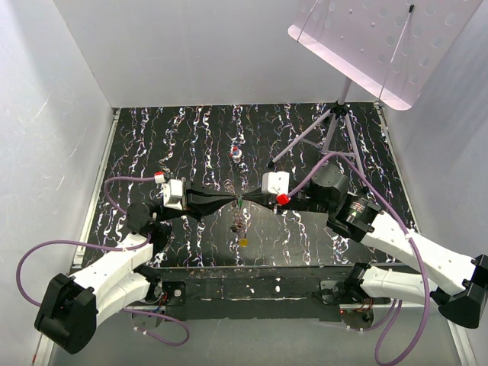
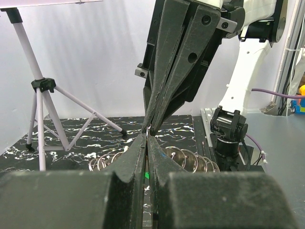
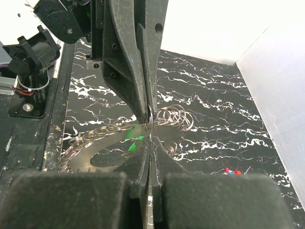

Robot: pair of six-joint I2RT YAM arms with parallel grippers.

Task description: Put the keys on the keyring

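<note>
Threading looks unfinished: left gripper point(image 1: 232, 201) and right gripper point(image 1: 248, 201), jaws pinched shut, meet on the coiled grey metal keyring point(image 3: 174, 116) above bench centre. A green-headed plastic key point(image 2: 146, 175) sits at their tips.

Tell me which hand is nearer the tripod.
Right. The tripod stands far right on the table. The right hand lies just nearside of its closest foot, while the left hand reaches in from the left, meeting it tip to tip.

A small red-white-blue blob point(image 1: 236, 152) lies on the black marbled tabletop point(image 1: 168, 137), a little way beyond the tips of the right gripper point(image 1: 245, 200). Farther back, on that gripper's arm side, a white tripod point(image 1: 340, 109) stands carrying a tilted perforated board point(image 1: 366, 38).
</note>
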